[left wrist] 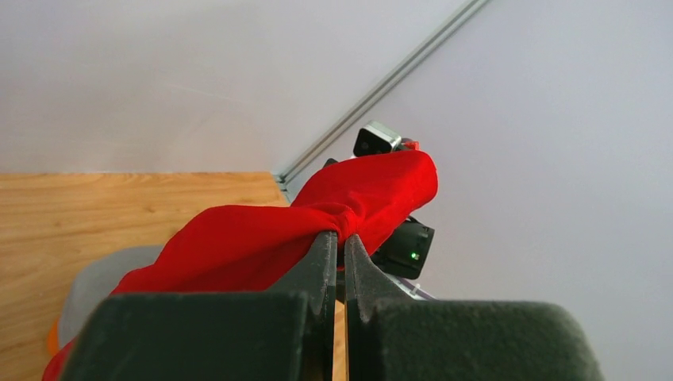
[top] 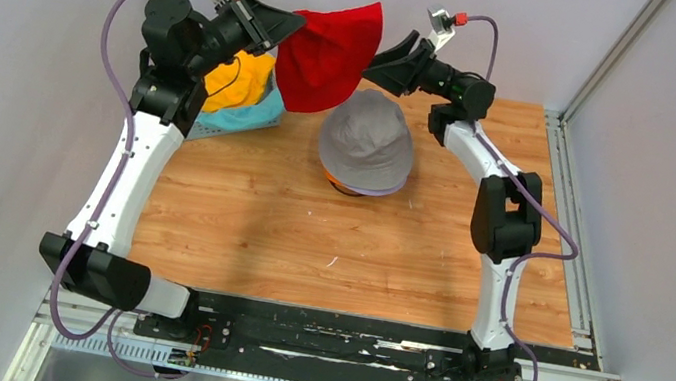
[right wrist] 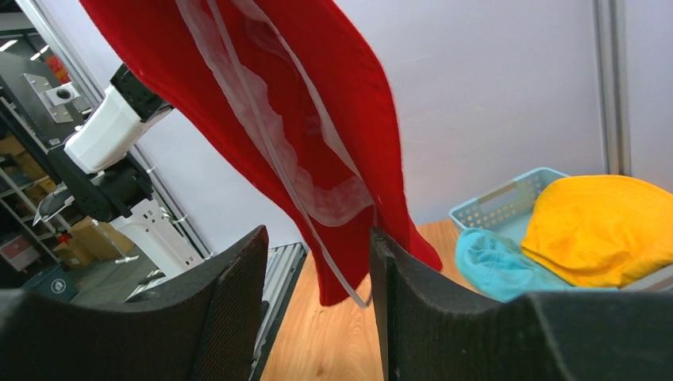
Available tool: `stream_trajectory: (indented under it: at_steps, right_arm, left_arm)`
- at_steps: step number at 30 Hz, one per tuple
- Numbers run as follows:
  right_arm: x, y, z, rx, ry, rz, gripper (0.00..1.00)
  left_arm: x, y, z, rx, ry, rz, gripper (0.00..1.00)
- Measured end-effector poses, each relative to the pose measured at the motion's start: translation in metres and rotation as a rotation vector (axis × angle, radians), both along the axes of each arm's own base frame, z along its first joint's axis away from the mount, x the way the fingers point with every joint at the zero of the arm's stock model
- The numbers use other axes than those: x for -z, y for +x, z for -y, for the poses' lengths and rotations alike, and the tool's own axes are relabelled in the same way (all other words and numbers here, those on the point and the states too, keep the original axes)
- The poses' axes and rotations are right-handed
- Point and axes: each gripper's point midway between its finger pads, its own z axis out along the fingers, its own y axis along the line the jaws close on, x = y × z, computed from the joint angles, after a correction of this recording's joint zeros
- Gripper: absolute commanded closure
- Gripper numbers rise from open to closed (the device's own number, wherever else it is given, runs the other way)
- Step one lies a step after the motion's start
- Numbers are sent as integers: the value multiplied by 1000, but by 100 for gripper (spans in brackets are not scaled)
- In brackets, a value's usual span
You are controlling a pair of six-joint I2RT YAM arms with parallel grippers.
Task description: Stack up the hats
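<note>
Left fingers (left wrist: 321, 266) pinch red hat (left wrist: 254, 242); right fingers (right wrist: 238, 302) spread alongside.

A light blue basket (right wrist: 508, 198) apparently rests on the wooden table (top: 307, 236).

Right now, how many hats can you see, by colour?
red hat: 1
grey hat: 1
orange hat: 1, just a sliver under the grey
yellow hat: 1
teal hat: 1
Total: 5 visible; the grey may hide more.
</note>
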Motion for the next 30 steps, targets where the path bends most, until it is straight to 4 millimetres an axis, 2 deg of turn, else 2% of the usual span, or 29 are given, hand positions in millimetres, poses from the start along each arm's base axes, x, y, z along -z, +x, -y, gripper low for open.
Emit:
stream_trajectory:
  at_steps: [7,11,17,26,30]
  right_arm:
    - [-2,-12,-11,-36,0,12,70]
    - [-3,-16,-16,-49,0,14,99]
    - [-2,-17,-19,-56,-4,-4,99]
    - [-3,7,-28,-33,-51,-227,99]
    - [-4,15,-36,-21,-82,-318,99]
  left_arm:
    - [9,2,3,5,1,-19,100]
    - [10,4,3,0,0,-24,100]
    - [17,16,-2,-46,12,-39,100]
    - [55,74,-32,-286,138,-149,100]
    - [77,95,-39,-338,188,-198,100]
